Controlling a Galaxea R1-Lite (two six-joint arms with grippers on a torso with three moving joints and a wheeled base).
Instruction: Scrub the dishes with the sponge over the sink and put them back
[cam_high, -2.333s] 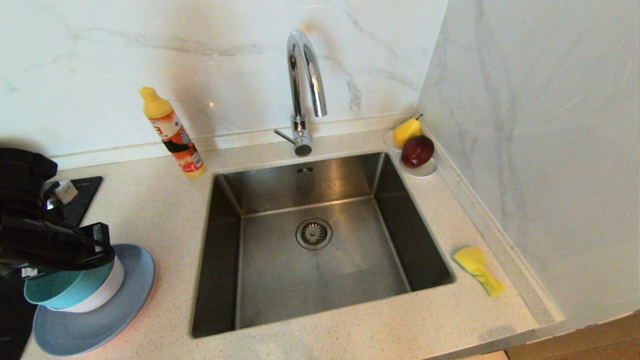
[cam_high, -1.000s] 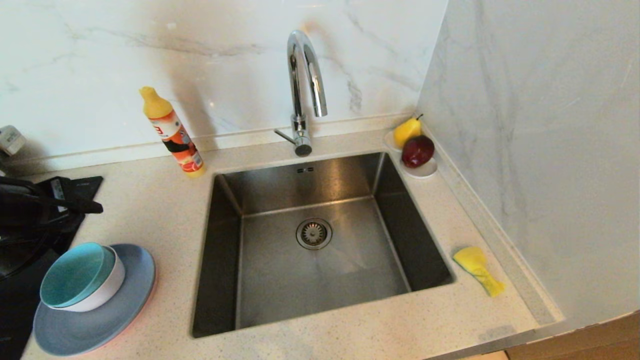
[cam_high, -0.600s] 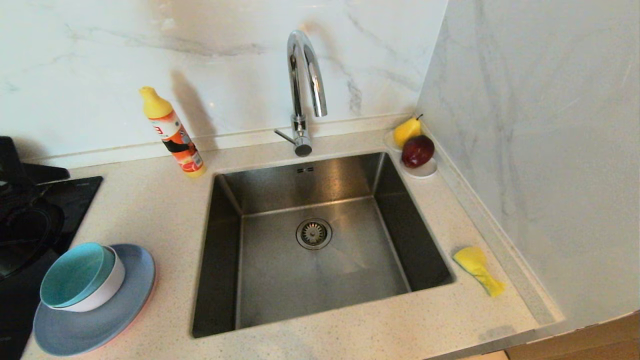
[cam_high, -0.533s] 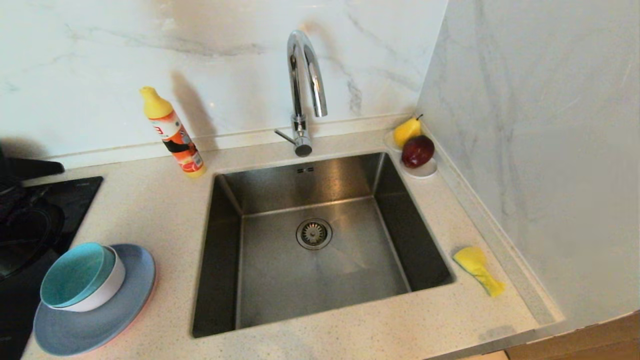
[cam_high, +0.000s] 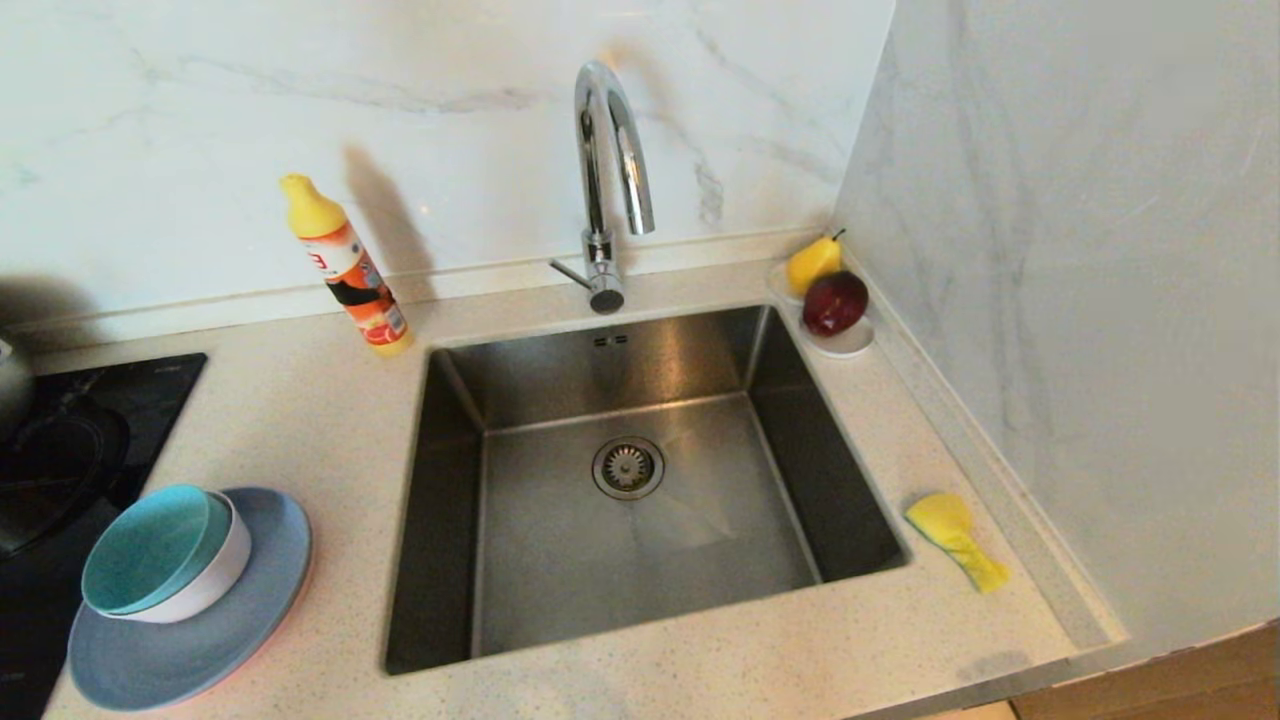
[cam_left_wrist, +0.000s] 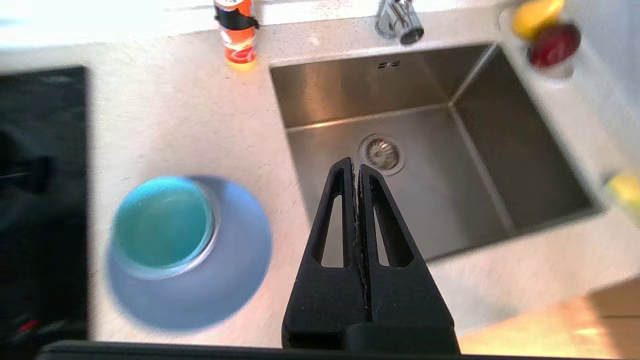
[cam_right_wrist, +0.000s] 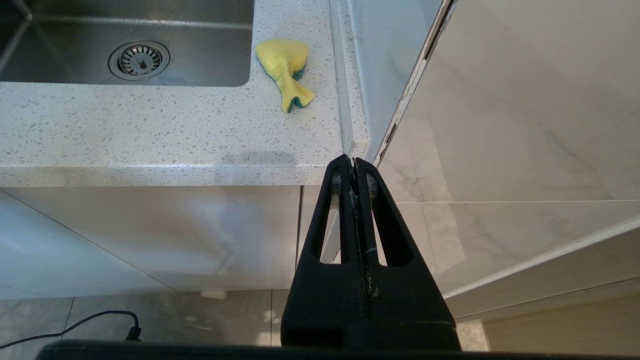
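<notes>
The dishes stand stacked on the counter left of the sink (cam_high: 480, 400): a teal bowl (cam_high: 150, 550) nested in a pale bowl (cam_high: 215, 578), on a blue-grey plate (cam_high: 200, 640) with a thin pink rim (cam_high: 305, 585) beneath. The sponge (cam_high: 955, 538) lies crumpled on the counter right of the sink, also in the right wrist view as the sponge (cam_right_wrist: 285, 67). My left gripper (cam_left_wrist: 356, 167) is shut and empty, high above the counter between the stack (cam_left_wrist: 190, 250) and the sink (cam_left_wrist: 430, 145). My right gripper (cam_right_wrist: 353, 165) hangs shut and empty above counter height, just out past the counter's front edge.
An orange detergent bottle (cam_high: 345, 265) stands behind the sink's left corner, the chrome tap (cam_high: 605, 180) behind its middle. A white saucer (cam_high: 845, 340) with a pear and a red apple sits in the back right corner. A black hob (cam_high: 70, 450) lies at far left.
My left arm has lifted off the bowl stack and drawn back out of the head view; its gripper has shut. The dishes and sponge stay put.
</notes>
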